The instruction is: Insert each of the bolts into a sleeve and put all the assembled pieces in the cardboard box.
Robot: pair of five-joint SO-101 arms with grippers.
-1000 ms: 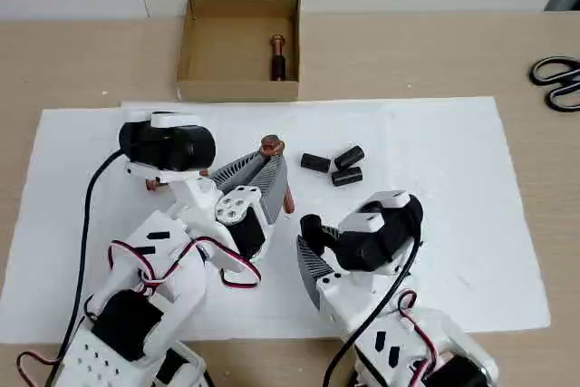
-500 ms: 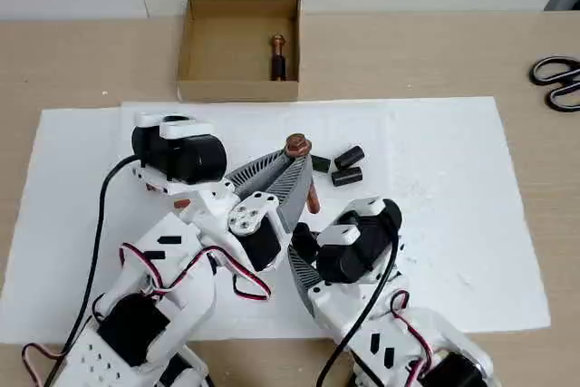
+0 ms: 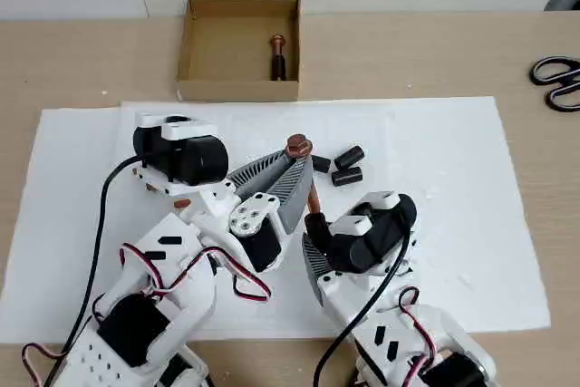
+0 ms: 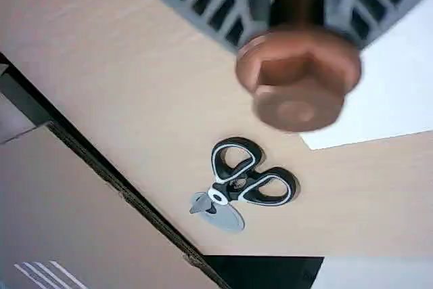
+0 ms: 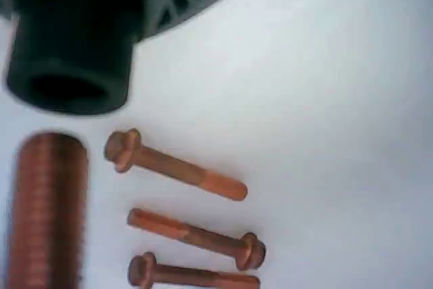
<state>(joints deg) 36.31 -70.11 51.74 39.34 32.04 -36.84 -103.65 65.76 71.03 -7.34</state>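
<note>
From above, we see the cardboard box [image 3: 195,43] at the far side of the bench [image 3: 435,52], just beyond a white sheet [image 3: 453,215]. One assembled piece [image 3: 277,56] lies inside the box, near the wall on the scissors' side. The left gripper [image 3: 294,155] is clamped on a copper bolt [image 3: 298,144] just under its head, and the shaft points back toward the arms. The right gripper [image 3: 313,231] sits just beside the end of that shaft, clamped on a black sleeve [image 3: 315,222]. Three loose sleeves [image 3: 347,176] lie on the sheet near the bolt's head, close to one another. The scissors [image 3: 555,82] rest on bare bench, well apart from everything else.

In the left wrist view we meet the bolt head-on. Its hexagonal head and flange stand out between two grey ribbed fingers [image 4: 203,5] that press on the shaft from either side. Beyond it we see the scissors on the wood and a corner of the sheet.

In the right wrist view the sleeve sits in the gripper with its open mouth turned toward us, a grey ribbed finger against its side. The threaded end of the held bolt is close beside that mouth but not in it. Three loose bolts [image 5: 174,167] lie on the sheet nearby, roughly parallel. We cannot tell whether the two closest ones touch.
</note>
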